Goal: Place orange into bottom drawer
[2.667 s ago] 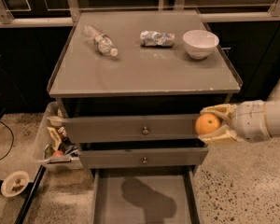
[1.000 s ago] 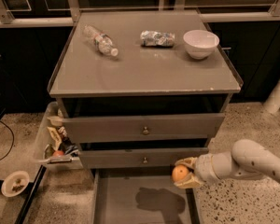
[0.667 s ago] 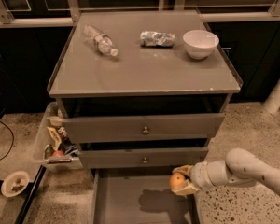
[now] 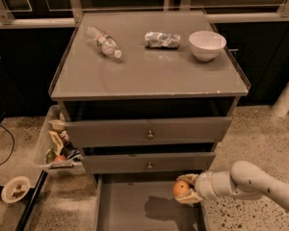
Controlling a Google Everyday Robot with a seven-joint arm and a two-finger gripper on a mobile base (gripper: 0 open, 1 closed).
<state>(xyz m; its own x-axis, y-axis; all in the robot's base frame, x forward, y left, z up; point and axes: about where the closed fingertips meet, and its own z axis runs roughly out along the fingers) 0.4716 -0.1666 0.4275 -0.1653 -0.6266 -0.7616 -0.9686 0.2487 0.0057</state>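
Note:
The orange (image 4: 180,188) is small, round and bright orange. My gripper (image 4: 185,189) is shut on it and holds it just above the right side of the bottom drawer (image 4: 130,206). That drawer is pulled out at the bottom of the view as a flat grey tray with thin side rails. My white arm (image 4: 253,182) reaches in from the lower right. The orange's shadow falls on the drawer floor just below it.
Two grey drawers with round knobs (image 4: 150,134) sit above. On the cabinet top lie a plastic bottle (image 4: 103,42), a crushed can (image 4: 162,39) and a white bowl (image 4: 207,44). A cluttered bin (image 4: 55,146) stands left of the cabinet. A small dish (image 4: 15,189) lies on the floor.
My gripper has carried the orange down from beside the upper drawers to just over the open bottom drawer, moving left and lower.

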